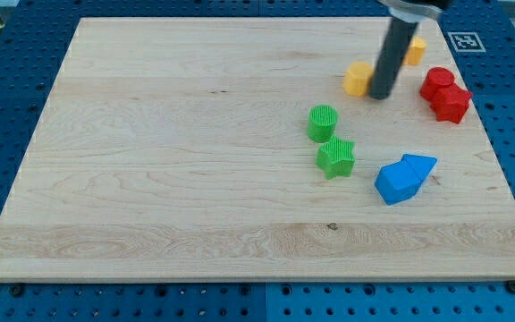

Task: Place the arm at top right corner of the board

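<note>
Green cylinder (323, 122) abv green star (336, 157); blue blocks (404, 178) nr.

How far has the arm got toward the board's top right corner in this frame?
Done: my tip is already in the board's right half, near the view's top. In hand: it sits just right of a yellow block, with a second yellow block partly hidden behind the rod and the red blocks to its right. Left: the tip is not yet at the corner, which lies further up and right.
</note>
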### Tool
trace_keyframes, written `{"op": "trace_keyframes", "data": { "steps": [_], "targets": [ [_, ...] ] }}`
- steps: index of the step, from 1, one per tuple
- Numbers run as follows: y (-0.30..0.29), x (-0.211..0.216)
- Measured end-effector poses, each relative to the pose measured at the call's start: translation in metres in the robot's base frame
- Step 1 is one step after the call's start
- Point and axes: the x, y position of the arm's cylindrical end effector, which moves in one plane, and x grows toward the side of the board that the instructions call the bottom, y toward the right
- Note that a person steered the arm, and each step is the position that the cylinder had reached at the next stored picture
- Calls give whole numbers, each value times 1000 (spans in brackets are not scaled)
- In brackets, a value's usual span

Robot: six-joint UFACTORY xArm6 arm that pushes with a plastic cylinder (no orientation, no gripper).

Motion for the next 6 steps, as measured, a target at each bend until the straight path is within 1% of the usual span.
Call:
{"op": "trace_keyframes", "data": {
  "steps": [1,3,4,5,6],
  "targets": [
    [-24,-11],
    [-23,-20],
    [-20,-46],
    [-17,-82],
    [24,-95]
  ]
}}
